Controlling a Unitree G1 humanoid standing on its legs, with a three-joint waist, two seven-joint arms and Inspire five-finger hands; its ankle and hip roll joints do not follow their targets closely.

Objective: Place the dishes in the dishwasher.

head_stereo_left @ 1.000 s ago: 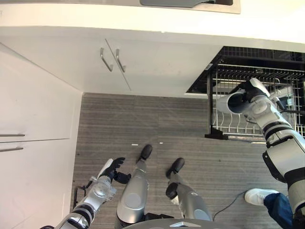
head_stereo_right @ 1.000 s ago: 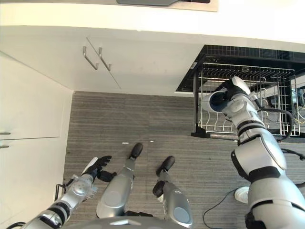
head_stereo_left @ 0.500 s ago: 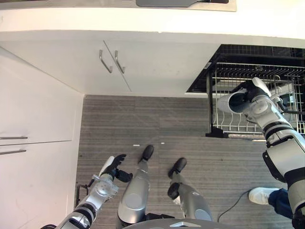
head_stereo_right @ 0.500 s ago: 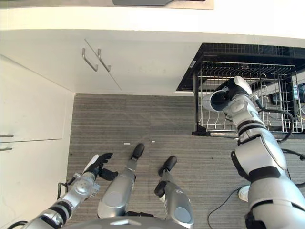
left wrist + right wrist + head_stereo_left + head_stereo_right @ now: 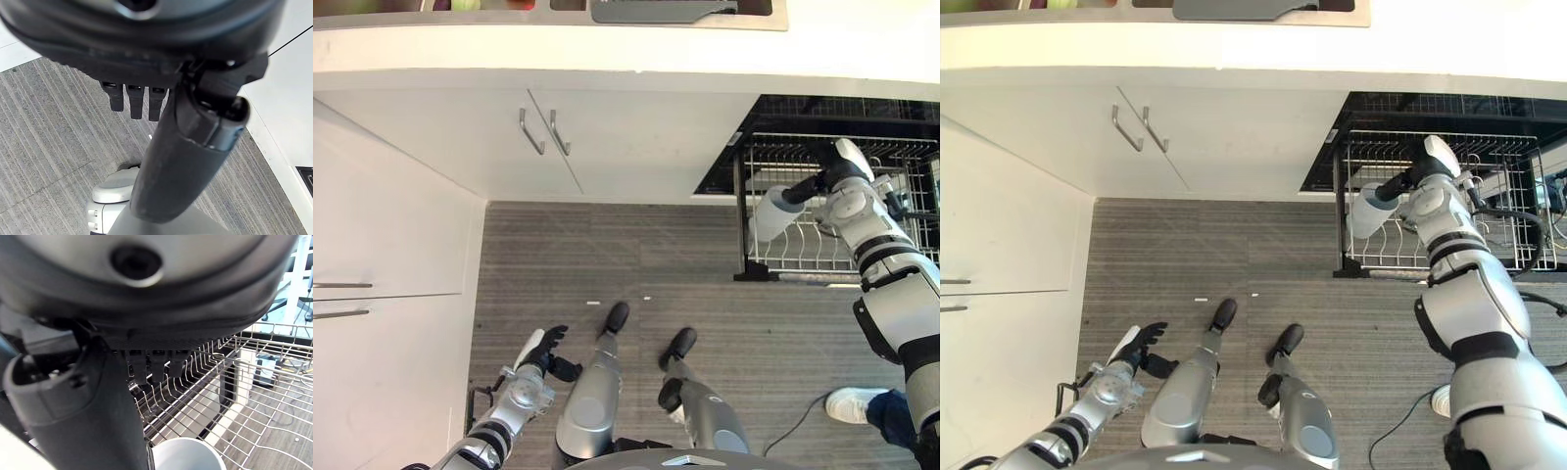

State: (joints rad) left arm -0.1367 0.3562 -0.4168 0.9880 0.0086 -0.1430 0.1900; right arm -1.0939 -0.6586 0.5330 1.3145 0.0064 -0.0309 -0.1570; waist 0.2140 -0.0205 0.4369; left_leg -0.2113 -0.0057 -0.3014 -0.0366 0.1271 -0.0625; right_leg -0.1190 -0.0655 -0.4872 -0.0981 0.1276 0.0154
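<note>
A white cup (image 5: 1369, 211) is being let go by the right hand (image 5: 1410, 176) at the front left corner of the dishwasher rack (image 5: 1508, 257). Placing is underway; the cup already sits on the rack. The left hand (image 5: 540, 349) hangs relaxed, empty.

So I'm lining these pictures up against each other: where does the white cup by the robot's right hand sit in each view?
Left eye view: the white cup is right of centre, over the rack's left edge.
Right eye view: the same cup, at the rack's left side.
Left wrist view: floor and cabinet, no cup.
Right wrist view: its rim at the bottom edge.
Shared landmark: the wire dishwasher rack.
</note>
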